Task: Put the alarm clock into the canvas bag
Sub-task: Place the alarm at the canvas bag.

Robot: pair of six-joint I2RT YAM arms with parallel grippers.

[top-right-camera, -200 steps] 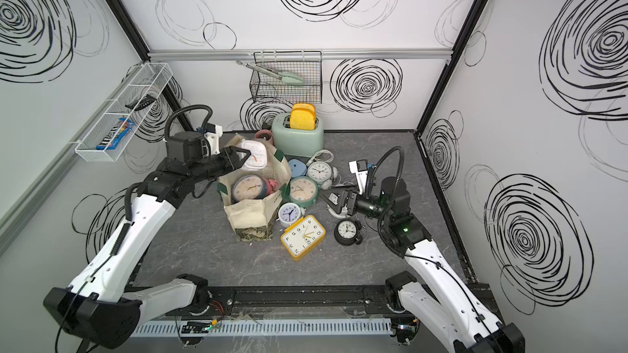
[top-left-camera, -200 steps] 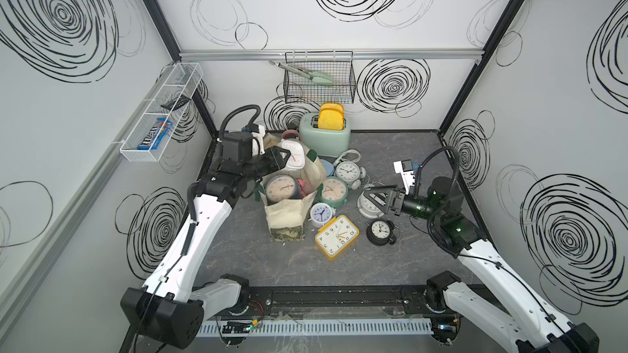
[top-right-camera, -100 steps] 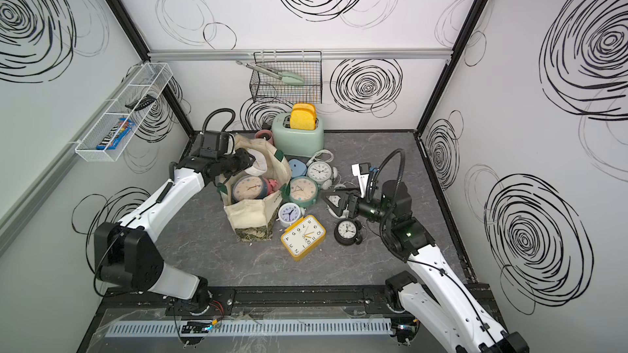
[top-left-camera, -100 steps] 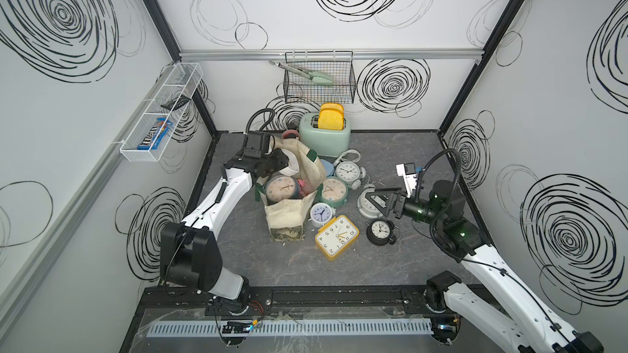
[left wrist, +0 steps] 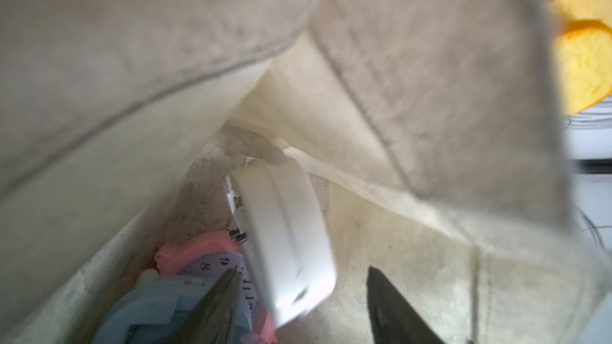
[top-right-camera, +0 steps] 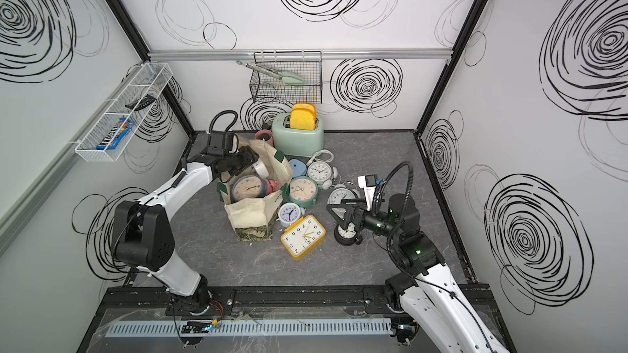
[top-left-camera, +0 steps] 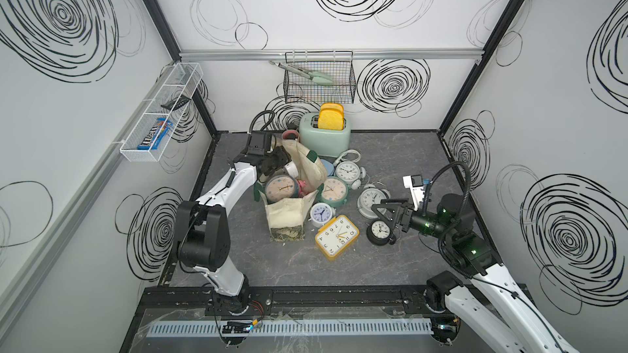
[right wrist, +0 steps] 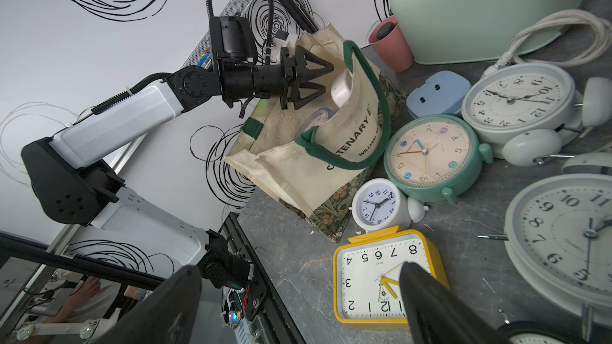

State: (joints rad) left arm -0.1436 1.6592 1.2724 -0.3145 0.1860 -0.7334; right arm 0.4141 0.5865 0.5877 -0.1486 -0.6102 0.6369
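Left gripper (right wrist: 326,79): at the mouth of the canvas bag (right wrist: 308,173); jaws stand apart, gripping nothing.
White alarm clock (right wrist: 341,92): just past the fingertips and inside the bag's rim; blurred in the left wrist view, apparently dropping.
Change: a second ago the jaws sat narrower around this clock; they have since spread and let it go.
Bag contents: a blue-rimmed clock (top-left-camera: 280,189) and a pink clock (left wrist: 198,253) lie beneath it.
Right gripper (top-left-camera: 383,219): wide open, empty, poised over the black clock (top-left-camera: 379,234).
Assessment: this clock's placement looks effectively complete. The left arm should next back out clear of the green handles (right wrist: 364,71). More clocks remain on the table (top-left-camera: 390,151).
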